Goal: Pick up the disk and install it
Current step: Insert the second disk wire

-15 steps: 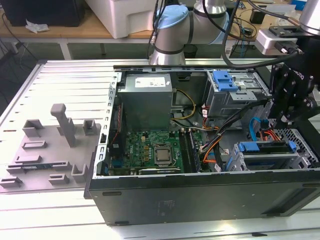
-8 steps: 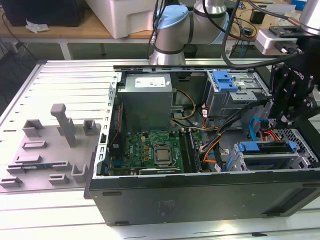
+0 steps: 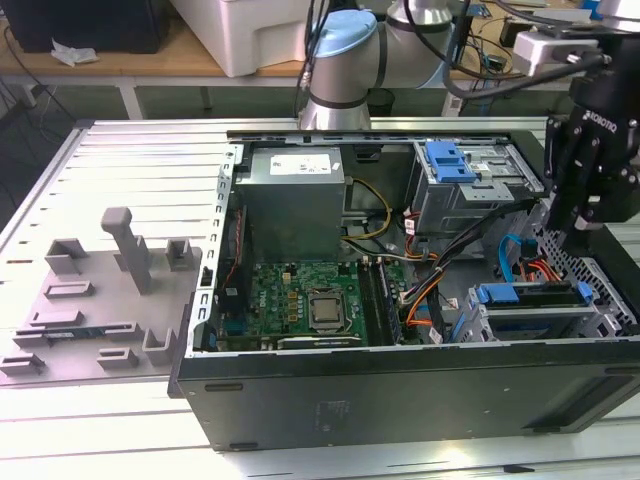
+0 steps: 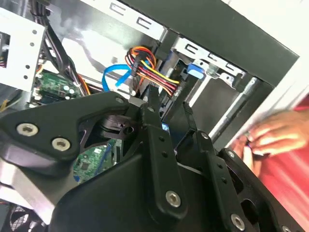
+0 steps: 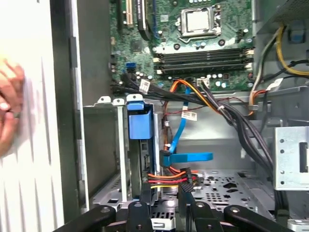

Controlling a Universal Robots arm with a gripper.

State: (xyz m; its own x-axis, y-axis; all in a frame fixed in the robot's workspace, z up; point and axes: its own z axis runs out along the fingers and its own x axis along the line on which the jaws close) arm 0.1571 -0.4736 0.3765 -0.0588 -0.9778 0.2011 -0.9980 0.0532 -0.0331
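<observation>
The disk [image 3: 530, 294], silver with a blue plastic bracket, sits in the lower drive cage at the exterior view's right, inside the open computer case [image 3: 400, 400]. In the first wrist view the disk [image 5: 140, 123] stands on edge in its cage slot, blue tab on the outer end. My black gripper [image 3: 572, 236] hangs just above and behind that cage. Its fingers [image 5: 138, 212] are slightly apart, with nothing between them, close to the disk's cable end. Orange, red and yellow power cables [image 4: 147, 67] and a blue data cable [image 5: 186, 157] lie just past the fingertips.
A person's hand [image 4: 275, 135] rests outside the case wall beside the cage, also seen as a hand [image 5: 9, 104] in the first wrist view. The upper drive cage with a blue latch [image 3: 447, 160], the motherboard [image 3: 300, 300] and the power supply [image 3: 292, 195] crowd the case. Grey fixtures [image 3: 100, 300] stand at the exterior view's left.
</observation>
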